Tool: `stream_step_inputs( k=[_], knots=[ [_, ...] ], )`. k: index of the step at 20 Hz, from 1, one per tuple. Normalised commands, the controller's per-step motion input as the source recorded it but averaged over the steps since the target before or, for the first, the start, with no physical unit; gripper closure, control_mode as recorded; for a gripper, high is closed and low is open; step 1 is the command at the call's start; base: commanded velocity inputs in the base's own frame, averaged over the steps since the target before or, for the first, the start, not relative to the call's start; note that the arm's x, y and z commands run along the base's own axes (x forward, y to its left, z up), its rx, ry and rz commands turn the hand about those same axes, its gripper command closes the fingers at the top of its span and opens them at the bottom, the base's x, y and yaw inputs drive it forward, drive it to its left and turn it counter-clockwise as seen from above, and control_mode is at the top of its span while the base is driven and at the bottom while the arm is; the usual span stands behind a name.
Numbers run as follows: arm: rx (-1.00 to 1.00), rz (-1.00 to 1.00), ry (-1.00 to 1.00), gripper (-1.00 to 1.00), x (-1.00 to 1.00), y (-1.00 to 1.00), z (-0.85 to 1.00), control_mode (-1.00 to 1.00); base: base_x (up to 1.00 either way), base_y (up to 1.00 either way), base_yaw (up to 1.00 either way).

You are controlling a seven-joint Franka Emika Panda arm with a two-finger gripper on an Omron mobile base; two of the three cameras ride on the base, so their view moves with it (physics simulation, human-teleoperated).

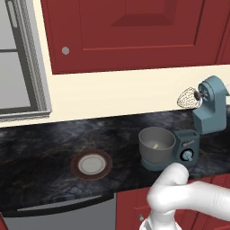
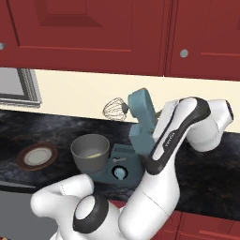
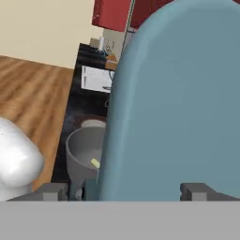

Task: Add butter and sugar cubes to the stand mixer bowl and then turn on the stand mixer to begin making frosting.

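End effector (image 3: 124, 190) status: fingers spread wide apart, nothing held, positioned directly against the tilted-back head of the stand mixer (image 3: 178, 103), one finger tip (image 3: 51, 191) showing at each side of it.

Dark tabletop (image 1: 40, 148): carries the stand mixer (image 1: 209, 112) near the wall, head raised, wire whisk (image 1: 187, 98) pointing out sideways above the bowl.

Stand mixer bowl (image 1: 156, 144): seated on the mixer base, upright. A round plate (image 1: 92, 164) lies well apart on the far side from the mixer.

Butter (image 1: 155, 145): already inside the bowl, resting on its floor. No sugar cubes can be made out in the bowl.

Knob (image 1: 187, 156): on the front of the base, just beside the bowl.

Recommended procedure, as a judgement: press the head down evenly so the whisk enters the bowl centrally, avoid catching the rim, then address the knob.
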Motion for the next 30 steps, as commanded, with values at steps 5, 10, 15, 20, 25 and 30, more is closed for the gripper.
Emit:
stream_step_inputs(
  k=[5,10,15,20,25,30],
  knots=[
    [-0.36,0.02,-0.09,-1.00,-0.22,0.81,0.07,-1.00,0.00,0.00,0.00],
    [-0.40,0.05,-0.13,-1.00,-0.17,0.79,0.19,-1.00,0.00,0.00,0.00],
    [-0.38,0.06,-0.11,-1.00,-0.23,0.72,0.14,-1.00,0.00,0.00,0.00],
    [-0.32,0.08,0.00,-1.00,-0.25,0.70,0.00,-1.00,0.00,0.00,0.00],
    [-0.23,0.04,-0.02,-1.00,-0.14,0.38,0.40,-1.00,0.00,0.00,0.00],
    [-0.18,0.00,0.01,-1.00,-0.56,0.06,0.13,-1.00,0.00,0.00,0.00]
  ],
)
